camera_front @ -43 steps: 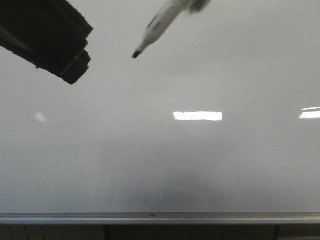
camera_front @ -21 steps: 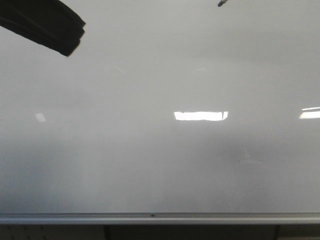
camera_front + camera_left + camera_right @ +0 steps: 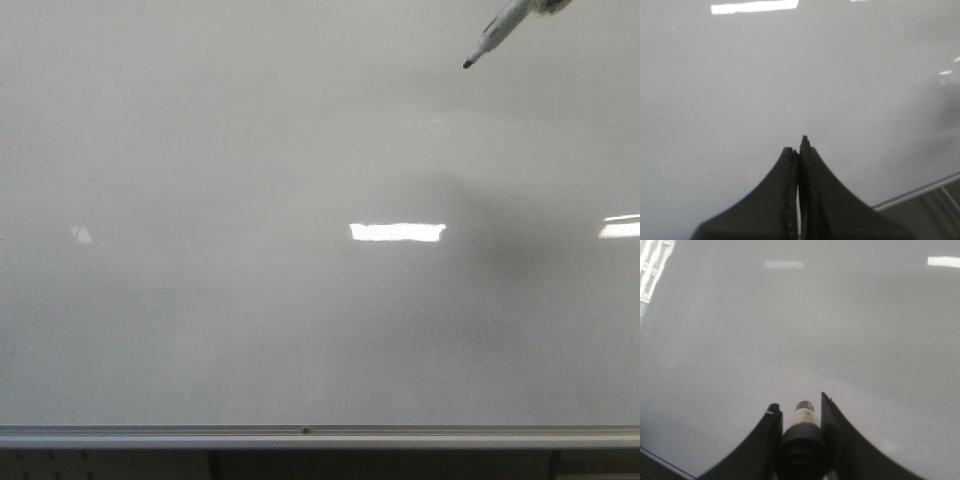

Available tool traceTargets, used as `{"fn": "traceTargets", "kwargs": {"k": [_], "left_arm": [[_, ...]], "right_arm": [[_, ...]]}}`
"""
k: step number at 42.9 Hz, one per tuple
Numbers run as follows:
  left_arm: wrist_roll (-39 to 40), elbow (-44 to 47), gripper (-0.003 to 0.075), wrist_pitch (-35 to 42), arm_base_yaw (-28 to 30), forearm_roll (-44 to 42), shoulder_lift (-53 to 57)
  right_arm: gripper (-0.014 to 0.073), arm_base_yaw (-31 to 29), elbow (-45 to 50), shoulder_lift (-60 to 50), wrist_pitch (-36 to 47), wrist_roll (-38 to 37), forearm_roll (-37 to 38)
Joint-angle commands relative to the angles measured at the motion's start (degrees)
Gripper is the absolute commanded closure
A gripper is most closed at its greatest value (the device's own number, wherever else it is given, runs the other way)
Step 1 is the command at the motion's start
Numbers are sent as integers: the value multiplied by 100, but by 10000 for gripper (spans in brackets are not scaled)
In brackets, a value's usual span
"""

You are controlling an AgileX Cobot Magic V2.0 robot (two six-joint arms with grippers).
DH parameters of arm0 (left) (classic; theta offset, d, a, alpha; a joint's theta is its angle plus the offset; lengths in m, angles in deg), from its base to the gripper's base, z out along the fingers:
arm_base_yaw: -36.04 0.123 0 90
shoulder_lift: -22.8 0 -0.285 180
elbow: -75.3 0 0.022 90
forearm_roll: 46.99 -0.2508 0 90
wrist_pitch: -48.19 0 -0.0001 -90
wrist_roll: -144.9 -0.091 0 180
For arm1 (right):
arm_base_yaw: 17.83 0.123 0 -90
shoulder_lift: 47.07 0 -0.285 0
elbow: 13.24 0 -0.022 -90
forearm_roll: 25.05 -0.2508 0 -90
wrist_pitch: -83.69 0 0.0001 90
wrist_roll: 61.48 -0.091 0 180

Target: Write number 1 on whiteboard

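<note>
Front view: marker [image 3: 503,27] enters at upper right, dark tip hovering over the bare glossy whiteboard [image 3: 250,300], no stroke visible, silver rail [image 3: 320,436] along the near edge; left wrist: left gripper [image 3: 799,150] fingers pressed together, holding nothing; right wrist: right gripper [image 3: 801,412] clamped around the marker [image 3: 802,427].

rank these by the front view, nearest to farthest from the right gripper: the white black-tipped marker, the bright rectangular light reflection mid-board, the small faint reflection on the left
1. white marker: clamped in the right gripper, at the top right of the whiteboard.
2. bright rectangular reflection: mid-board, down and left of the marker.
3. small faint reflection: far left side.
</note>
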State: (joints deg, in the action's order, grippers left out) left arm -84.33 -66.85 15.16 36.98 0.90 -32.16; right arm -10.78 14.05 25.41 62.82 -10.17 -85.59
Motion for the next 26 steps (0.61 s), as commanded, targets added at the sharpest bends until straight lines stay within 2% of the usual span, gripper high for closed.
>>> {"fn": "traceTargets", "kwargs": {"k": [1,15,26], "left_arm": [[51,-96,741,407,50,217,192],[51,-96,741,407,50,217,156],[51,-96,741,407,50,217,156]], "right_arm": [[711,-39,-347,132,283,163,-196],[711,-39,-1035,916,508,188,-196],[711,-33,-1150,1092,761,319,-196]]}}
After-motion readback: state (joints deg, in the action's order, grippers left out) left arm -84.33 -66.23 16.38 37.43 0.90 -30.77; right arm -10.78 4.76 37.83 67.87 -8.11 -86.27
